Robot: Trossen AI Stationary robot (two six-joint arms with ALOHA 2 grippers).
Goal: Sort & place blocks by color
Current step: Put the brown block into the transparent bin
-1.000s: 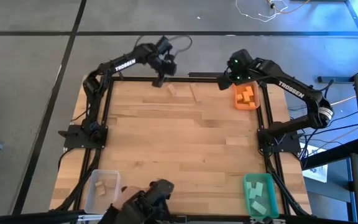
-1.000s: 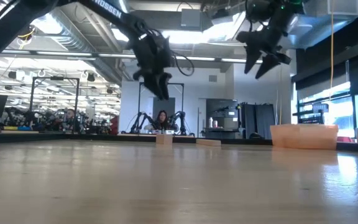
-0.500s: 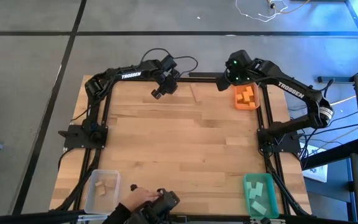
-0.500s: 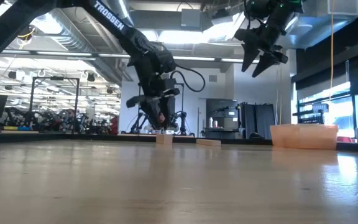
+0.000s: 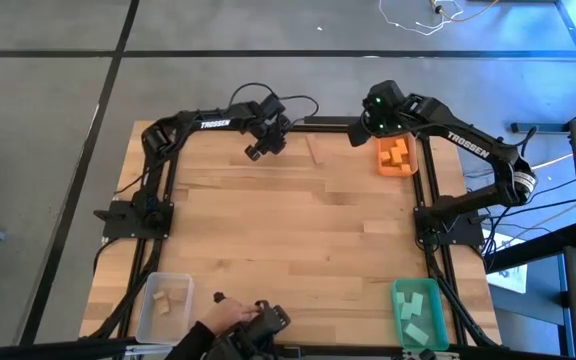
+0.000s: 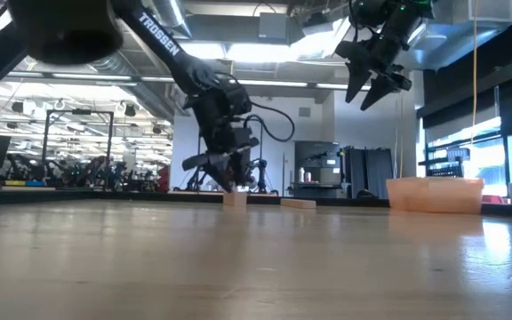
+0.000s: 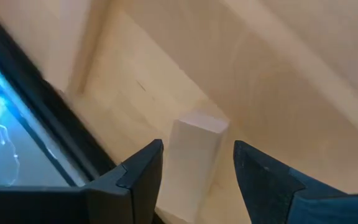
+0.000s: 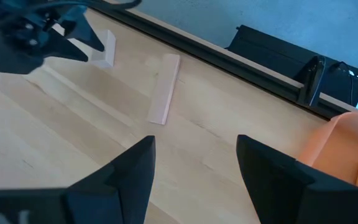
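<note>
White lettering reading "TROSSEN" is showing on the left arm (image 6: 160, 36) and on the right arm (image 5: 465, 143).

Two matte-black jointed arms — white "TROSSEN" lettering along each forearm, looped black cables at the wrists, a green light glowing on the right arm.
</note>
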